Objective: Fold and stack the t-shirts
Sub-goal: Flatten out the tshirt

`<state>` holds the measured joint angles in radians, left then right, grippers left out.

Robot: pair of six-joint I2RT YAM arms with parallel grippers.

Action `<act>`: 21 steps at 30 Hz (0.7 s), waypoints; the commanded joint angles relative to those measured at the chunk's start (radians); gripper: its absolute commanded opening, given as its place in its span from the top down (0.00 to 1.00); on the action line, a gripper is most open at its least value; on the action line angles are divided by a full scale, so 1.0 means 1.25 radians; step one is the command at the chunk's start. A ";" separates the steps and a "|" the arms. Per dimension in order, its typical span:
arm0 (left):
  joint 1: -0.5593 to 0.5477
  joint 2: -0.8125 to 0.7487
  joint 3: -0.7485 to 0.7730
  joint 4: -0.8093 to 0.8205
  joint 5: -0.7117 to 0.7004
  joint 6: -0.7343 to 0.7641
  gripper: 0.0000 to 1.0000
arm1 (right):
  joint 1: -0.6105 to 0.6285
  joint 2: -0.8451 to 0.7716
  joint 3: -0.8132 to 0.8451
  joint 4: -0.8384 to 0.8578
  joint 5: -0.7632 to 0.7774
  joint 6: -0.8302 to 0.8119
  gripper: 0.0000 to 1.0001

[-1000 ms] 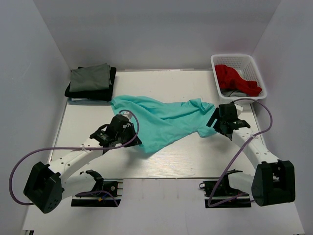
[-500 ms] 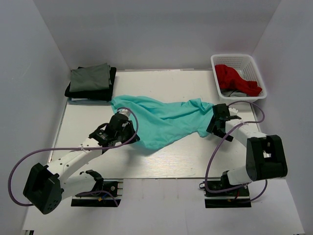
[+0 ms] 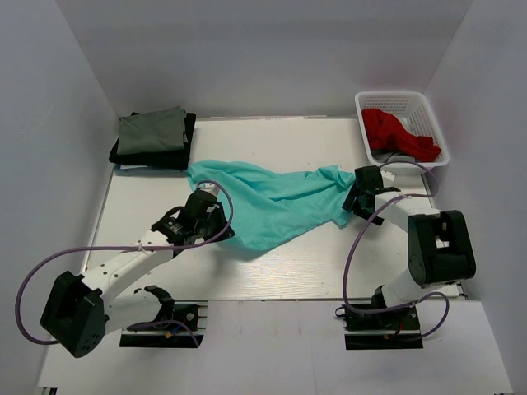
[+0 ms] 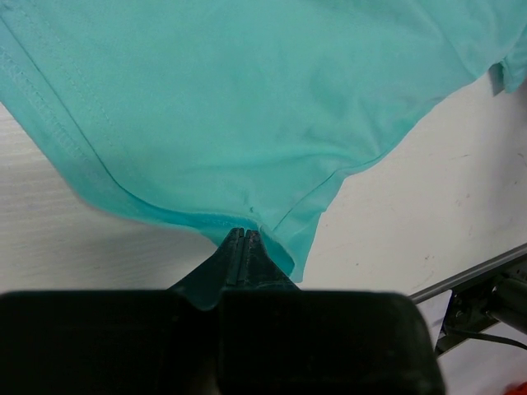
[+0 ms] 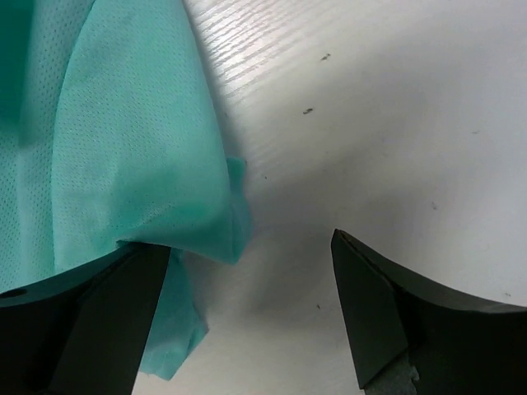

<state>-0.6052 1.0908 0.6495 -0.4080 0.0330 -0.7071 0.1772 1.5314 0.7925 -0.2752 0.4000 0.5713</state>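
Teal t-shirt (image 3: 276, 206) mid-frame, one end pinched
My left gripper (image 4: 244, 239) is clamped on its hem; my right gripper (image 5: 247, 243) gapes empty at the right edge. Cloth overlaps one finger only, so closing may miss.

The right hand (image 3: 356, 197) has slid in to the teal t-shirt (image 3: 280, 206) sleeve edge, cloth now reaching between its spread fingers; its arm (image 3: 440, 247) has folded back behind it.
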 commanded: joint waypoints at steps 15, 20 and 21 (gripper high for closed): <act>0.003 0.027 0.047 -0.004 -0.026 0.016 1.00 | -0.002 0.125 0.059 0.056 -0.029 0.006 0.66; 0.003 0.011 0.066 -0.004 -0.041 0.023 1.00 | 0.001 0.048 0.042 0.032 -0.056 -0.007 1.00; 0.003 -0.001 0.073 -0.004 -0.041 0.032 1.00 | 0.001 0.023 0.043 0.025 -0.066 -0.010 1.00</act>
<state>-0.6052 1.1320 0.6880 -0.4122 0.0067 -0.6903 0.1768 1.6325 0.8631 -0.1925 0.3538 0.5663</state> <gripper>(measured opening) 0.026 0.013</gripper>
